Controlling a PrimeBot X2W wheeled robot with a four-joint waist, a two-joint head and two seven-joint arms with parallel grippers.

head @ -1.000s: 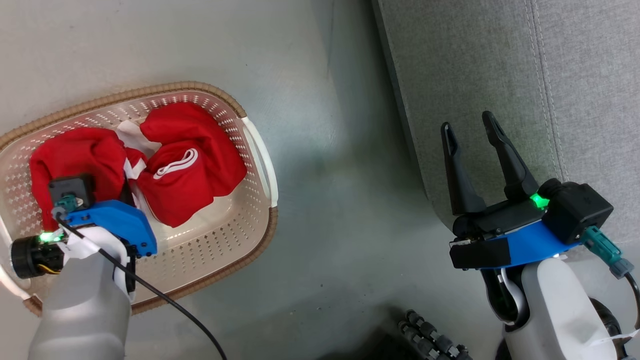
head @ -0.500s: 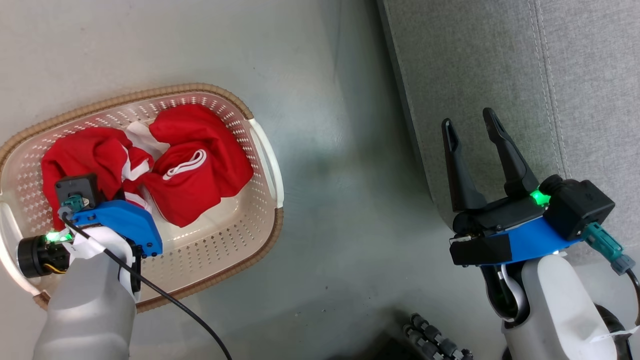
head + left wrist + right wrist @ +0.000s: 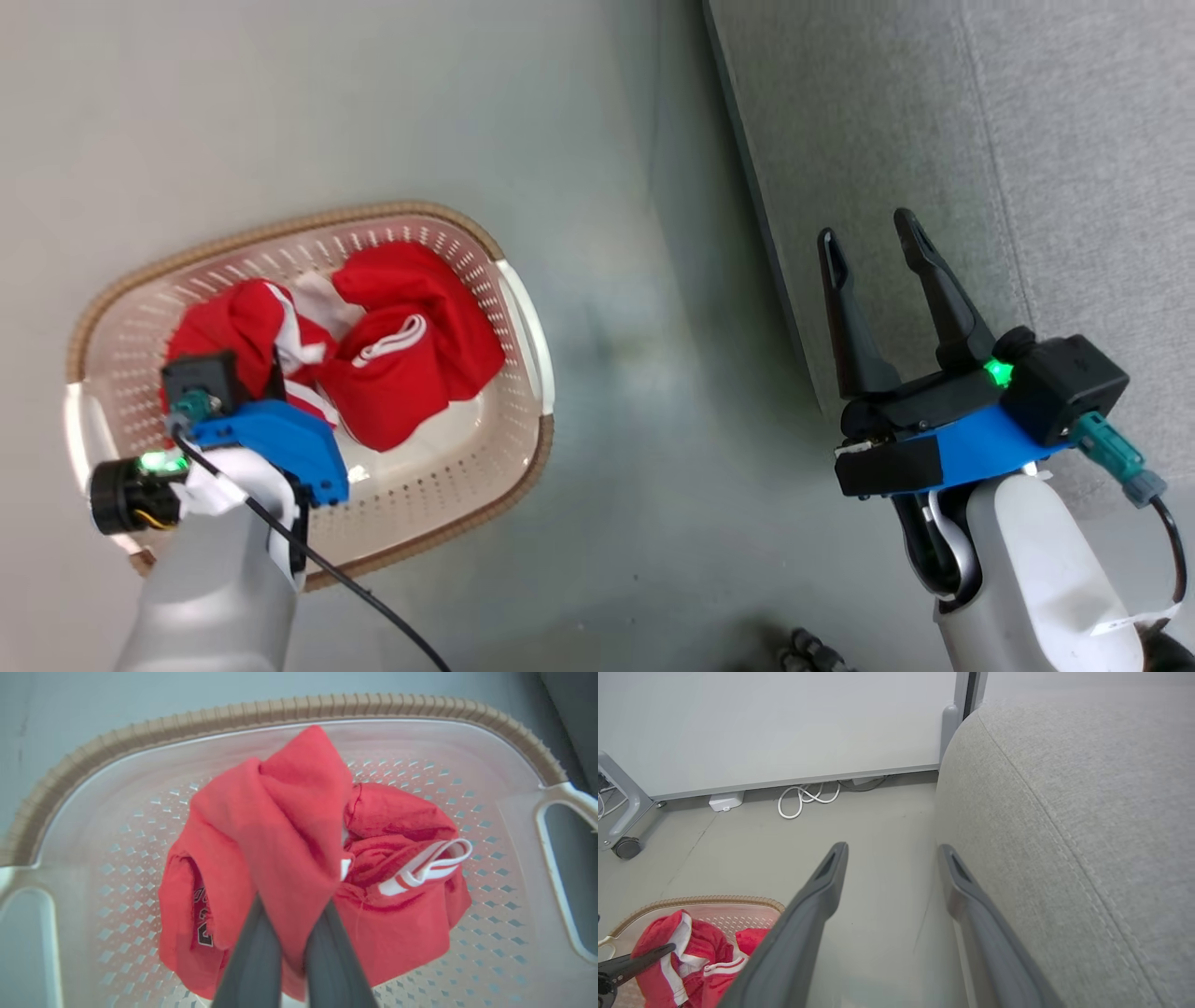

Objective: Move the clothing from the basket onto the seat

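The left pincer is clenched on a fold of the red sportswear, its two dark fingers close together with the fabric pinched between them. In the left wrist view the gripped cloth rises in a peak above the rest of the pile, and a bit of dark and white print shows on its lower left part. To that view's right lies another red piece with a white striped band curled on top. All of the sportswear is inside the laundry basket, bunched toward the upper half in the head view, while the lower part of the perforated bottom is bare. The basket stands on the pale grey floor, well apart from the grey sofa, with a strip of floor between them.

The right pincer is released and grasps nothing. Its fingers are spread wide and point up the head view, over the sofa's rounded edge where it meets the floor. In the right wrist view the sofa's stitched seam runs down the right side. Farther off, a white cable lies looped on the floor at the foot of a pale wall panel, and a caster wheel stands at the left
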